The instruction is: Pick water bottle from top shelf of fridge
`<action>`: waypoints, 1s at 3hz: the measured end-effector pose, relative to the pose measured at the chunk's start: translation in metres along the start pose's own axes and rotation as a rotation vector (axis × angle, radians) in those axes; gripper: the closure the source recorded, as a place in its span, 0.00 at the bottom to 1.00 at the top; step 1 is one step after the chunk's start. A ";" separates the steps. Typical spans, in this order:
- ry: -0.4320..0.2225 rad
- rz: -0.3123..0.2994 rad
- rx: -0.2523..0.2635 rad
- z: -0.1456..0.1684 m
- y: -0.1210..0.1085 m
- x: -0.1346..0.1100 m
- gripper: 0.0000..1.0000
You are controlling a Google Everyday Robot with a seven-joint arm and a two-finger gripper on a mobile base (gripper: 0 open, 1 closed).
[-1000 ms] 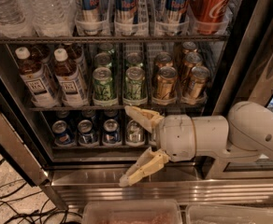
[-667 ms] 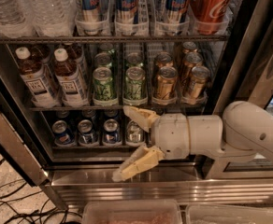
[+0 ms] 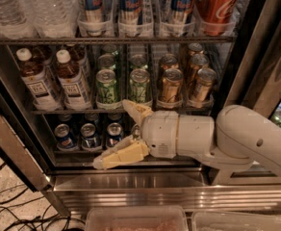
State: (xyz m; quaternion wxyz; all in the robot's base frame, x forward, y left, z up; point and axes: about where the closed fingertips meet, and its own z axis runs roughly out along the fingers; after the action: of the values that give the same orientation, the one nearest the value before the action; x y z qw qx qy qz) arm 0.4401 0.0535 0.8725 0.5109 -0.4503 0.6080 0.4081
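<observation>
Water bottle (image 3: 49, 8) stock stands upright at the far left of the top shelf (image 3: 111, 40) of the fridge (image 3: 131, 189). Two clear ribbed bodies show side by side, their caps cut off by the upper edge of the view and their long axes vertical. The gripper (image 3: 112, 134) hangs well below them, in front of the lowest rack and just under the row of green cans (image 3: 107, 85), with its jaws spread wide and nothing between them. The jaws point to the left, one tip high and one low, so their opening lies across a vertical line rather than around one. From the jaws the water bottle lies up and to the left, past the brown tea bottles (image 3: 70, 81) on the middle rack. Judging from the gripper's motion, the coming move is mostly a leftward shift along the lowest rack, with little climb. Compared with a second ago, the gripper has slid left and slightly upward along the fridge front, its jaws just as wide apart; the drinks have not moved.
</observation>
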 end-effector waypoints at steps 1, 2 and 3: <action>0.000 -0.008 0.123 0.009 -0.007 -0.013 0.00; -0.048 -0.016 0.234 0.010 -0.014 -0.023 0.00; -0.127 -0.062 0.308 0.009 -0.020 -0.041 0.00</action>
State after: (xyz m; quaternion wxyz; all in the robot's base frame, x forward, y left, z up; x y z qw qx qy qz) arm 0.4644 0.0621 0.9112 0.6236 -0.3583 0.6158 0.3218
